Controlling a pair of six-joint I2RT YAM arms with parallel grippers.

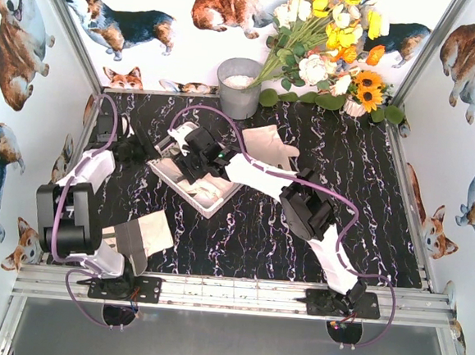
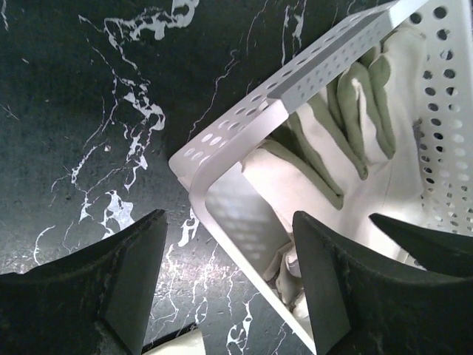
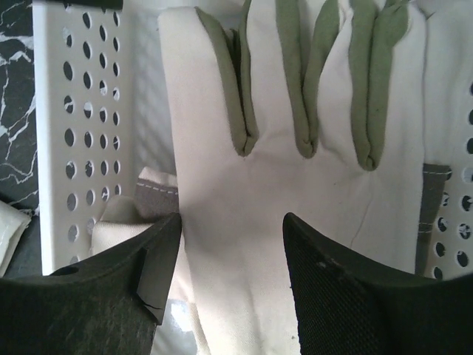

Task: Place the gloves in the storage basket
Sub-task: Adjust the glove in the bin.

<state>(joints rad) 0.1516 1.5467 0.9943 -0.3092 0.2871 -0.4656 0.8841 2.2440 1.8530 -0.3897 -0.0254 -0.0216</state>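
Storage basket [image 1: 219,202] mid-table, askew on the black marbled table [image 1: 257,245]. Holds a flat glove [image 3: 295,185], cream, laid palm-side down or up, cannot tell which; greenish-grey fingers pointing away from the right wrist camera. Beneath it, a grey-banded cuff [image 3: 151,191] of another glove, mostly hidden.

Right gripper [image 3: 230,222] over the basket, just above the flat glove. Jaws apart, nothing pinched between them.

Left gripper [image 2: 229,229] at a corner of the basket, jaws spread wide and empty: one finger above the table, the other above the basket's inside, perforated corner wall between them and touching neither, as far as can be seen.

Outside the basket: far glove [image 1: 271,146] on the table just beyond it, toward the flowers [image 1: 331,37]; near glove [image 1: 142,240] beside the left arm's base. Grey bucket [image 1: 239,87] at the back wall
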